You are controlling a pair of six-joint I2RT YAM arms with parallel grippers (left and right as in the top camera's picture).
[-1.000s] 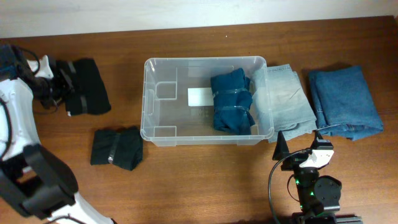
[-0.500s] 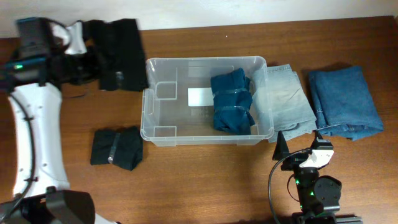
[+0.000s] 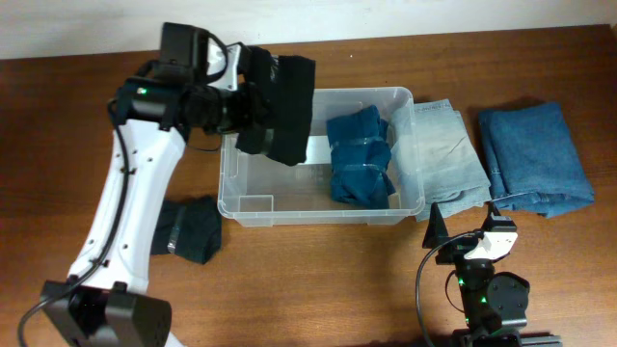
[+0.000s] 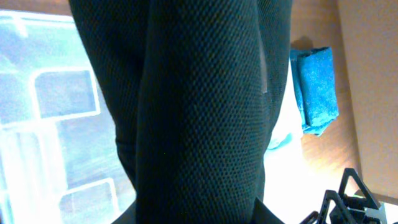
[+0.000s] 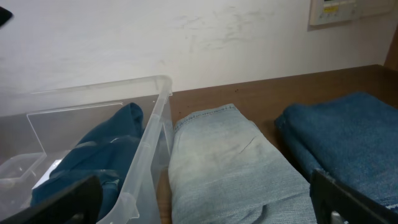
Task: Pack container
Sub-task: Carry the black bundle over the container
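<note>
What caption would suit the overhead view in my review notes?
Left gripper holds a black garment above the clear container, which contains a dark blue folded garment; right gripper sits open.

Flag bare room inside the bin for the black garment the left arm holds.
Free: left half of the container, between its left wall and the dark blue bundle, below the black garment. Crowded: right half, mostly taken by that bundle; light blue jeans abut the right wall.
</note>
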